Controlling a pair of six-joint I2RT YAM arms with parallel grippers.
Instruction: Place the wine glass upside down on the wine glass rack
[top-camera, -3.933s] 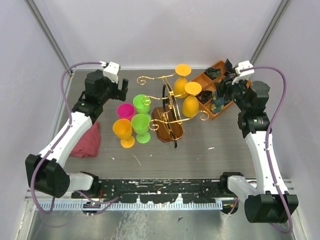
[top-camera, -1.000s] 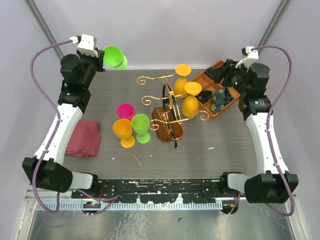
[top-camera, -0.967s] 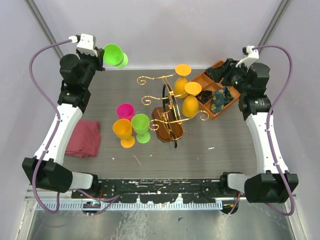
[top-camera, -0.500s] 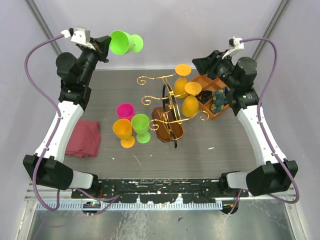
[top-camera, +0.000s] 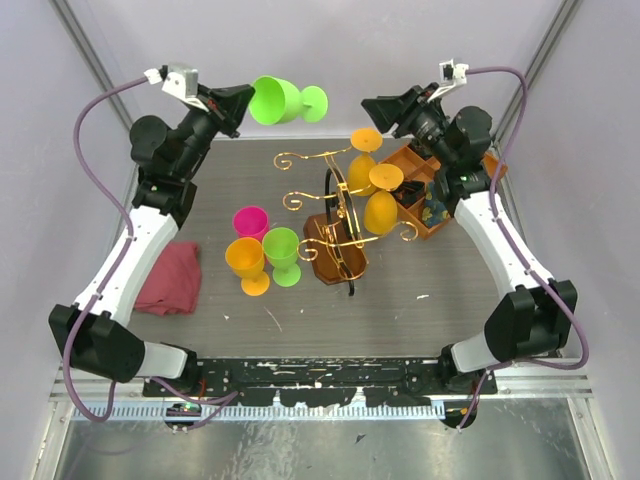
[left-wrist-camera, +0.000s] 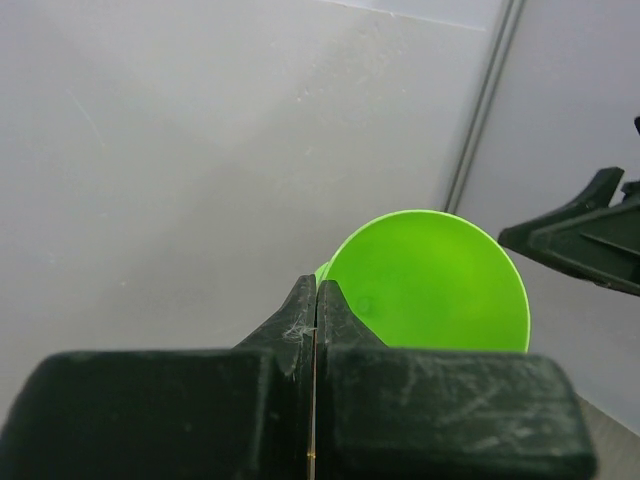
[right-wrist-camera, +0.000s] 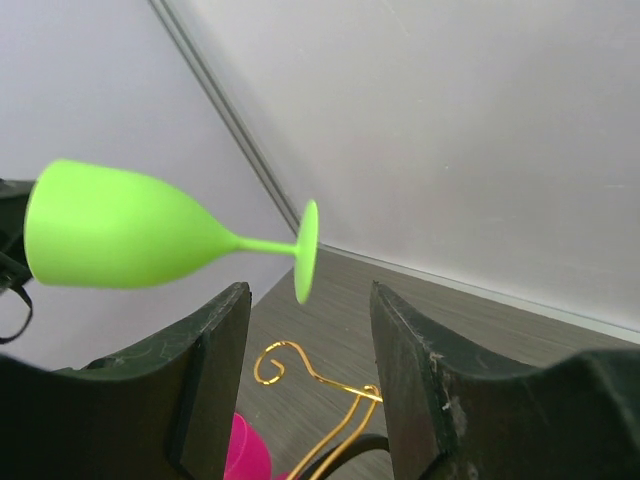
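Green wine glass (top-camera: 280, 100), smooth, tulip bowl, sideways aloft; rim pinched by left gripper (top-camera: 238, 103). Disc foot points 3 o'clock at right gripper (top-camera: 373, 108), fingers spread, empty. Scrolled gold-wire wine glass rack (top-camera: 340, 215) at glass's 6 o'clock.

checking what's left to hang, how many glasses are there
6: green one in the left hand; two orange hung upside down on the rack; pink, orange and green standing left of it. None looks hidden.

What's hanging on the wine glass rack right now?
Two orange wine glasses hang upside down, feet up, on the right side of the wine glass rack; its left curls are bare. Their bowls hide the wire beneath them.
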